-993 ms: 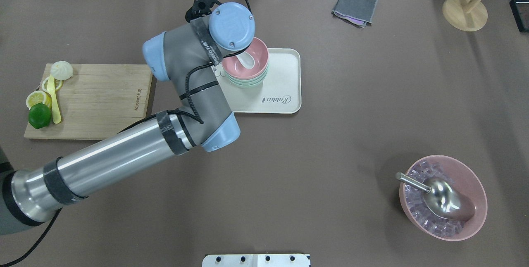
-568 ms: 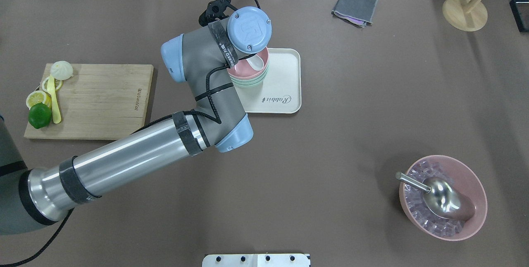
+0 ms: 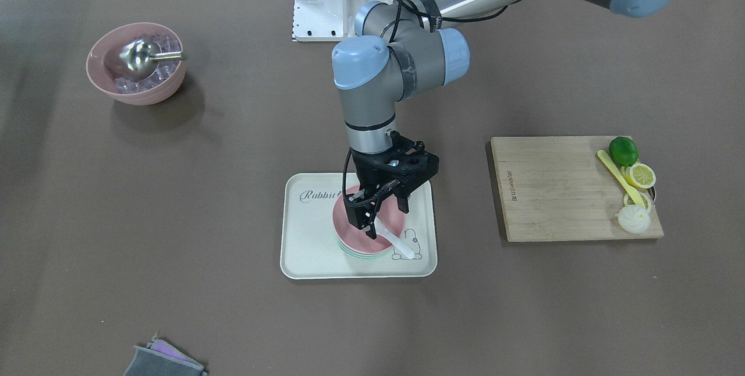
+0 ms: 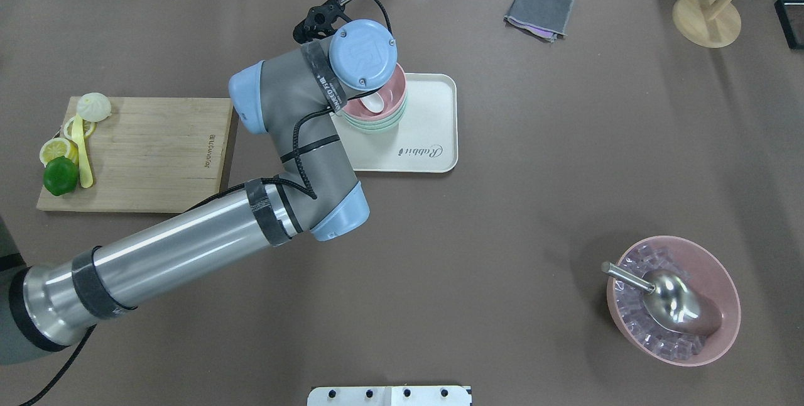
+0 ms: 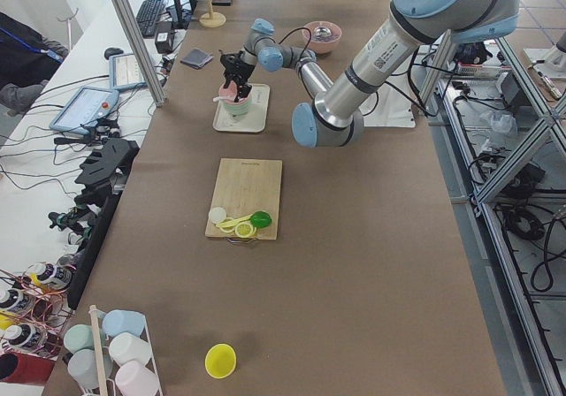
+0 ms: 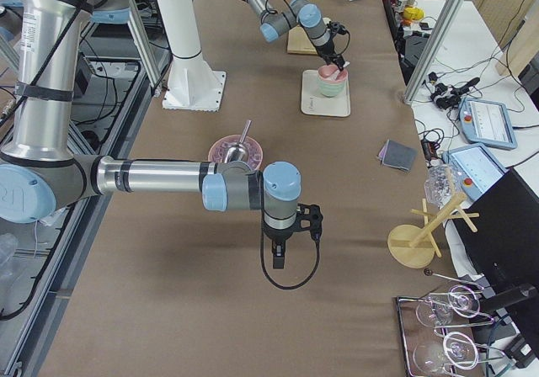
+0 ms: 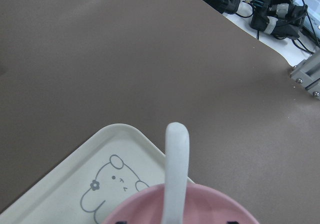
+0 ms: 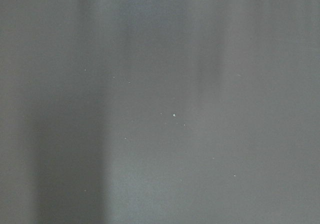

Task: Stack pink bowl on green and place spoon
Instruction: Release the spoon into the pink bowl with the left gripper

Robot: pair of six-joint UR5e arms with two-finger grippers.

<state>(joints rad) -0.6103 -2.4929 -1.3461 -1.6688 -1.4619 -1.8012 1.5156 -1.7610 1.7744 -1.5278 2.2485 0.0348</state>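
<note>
Left arm: its blue wrist cap [image 4: 363, 54] has slid back toward the frame's left and a little lower than 0.6 s ago.
Left gripper [image 3: 383, 217]: above the stacked bowls at upper centre; fingers spread, not pinching the spoon.
White ceramic spoon [image 4: 372, 103]: lies in the pink plastic bowl [image 3: 344, 226], scoop shifted leftward, handle out over the rim.
Pink bowl: nested on the green bowl [image 4: 375, 126], on the cream rectangular tray [image 4: 433, 117].
Right gripper [image 6: 282, 257]: over the brown surface [image 4: 502, 236]; whether its fingers are spread I cannot tell.
</note>
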